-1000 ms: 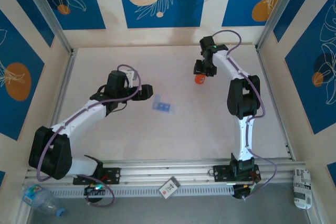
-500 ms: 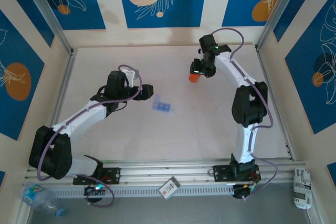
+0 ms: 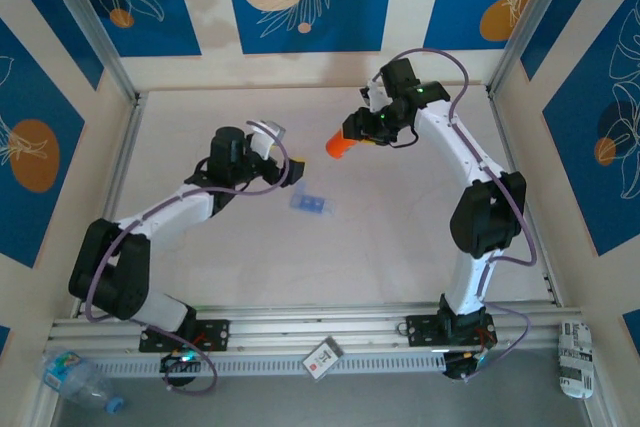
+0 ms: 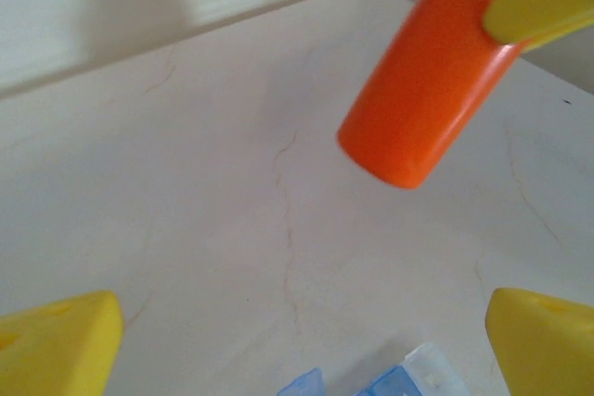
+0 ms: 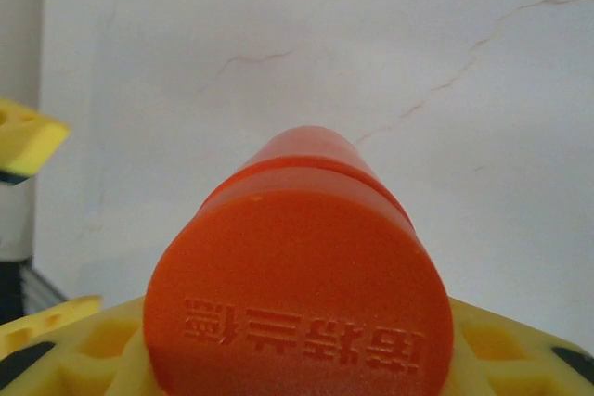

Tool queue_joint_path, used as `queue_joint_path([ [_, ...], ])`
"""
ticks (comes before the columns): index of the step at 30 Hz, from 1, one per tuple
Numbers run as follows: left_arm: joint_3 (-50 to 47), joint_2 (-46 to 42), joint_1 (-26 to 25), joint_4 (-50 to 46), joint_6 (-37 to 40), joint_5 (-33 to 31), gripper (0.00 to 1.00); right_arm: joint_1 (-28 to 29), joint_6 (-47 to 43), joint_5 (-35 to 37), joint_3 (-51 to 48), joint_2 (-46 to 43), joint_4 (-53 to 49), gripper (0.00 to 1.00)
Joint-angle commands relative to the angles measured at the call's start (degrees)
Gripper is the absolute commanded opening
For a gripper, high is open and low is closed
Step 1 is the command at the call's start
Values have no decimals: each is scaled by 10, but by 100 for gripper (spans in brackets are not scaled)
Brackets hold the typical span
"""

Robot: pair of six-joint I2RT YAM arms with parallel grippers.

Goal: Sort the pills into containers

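My right gripper (image 3: 362, 131) is shut on the cap end of an orange cylindrical bottle (image 3: 339, 145), held tilted in the air with its base pointing left and down. In the right wrist view the bottle's embossed cap (image 5: 299, 303) sits between the yellow fingers (image 5: 506, 345). My left gripper (image 3: 284, 169) stands open, just left of the bottle's base. In the left wrist view the bottle (image 4: 422, 90) hangs ahead of the wide-apart jaws of that gripper (image 4: 297, 345). The blue containers box (image 3: 310, 204) lies on the table below both grippers, and its edge (image 4: 408, 382) also shows. The pills are hidden.
Metal frame posts and walls border the pale table (image 3: 230, 247). On the near rail lie a small card (image 3: 322, 357), a plastic water bottle (image 3: 75, 377) at the left corner and a crumpled packet (image 3: 575, 352) at the right.
My right gripper has swung left and tipped the orange bottle from upright to slanting toward the left gripper. The left gripper has turned slightly and stays open.
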Motion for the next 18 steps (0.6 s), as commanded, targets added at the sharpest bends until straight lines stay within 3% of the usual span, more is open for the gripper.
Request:
queue_joint_path([
  [1, -15, 29, -9, 123, 62, 78, 100, 11, -31, -86, 1, -25, -25, 41],
  [9, 17, 81, -23, 124, 108, 119, 99, 25, -78, -114, 38, 8, -79, 42],
  [18, 48, 110, -29, 108, 116, 144, 87, 29, -76, -141, 74, 34, -97, 42],
])
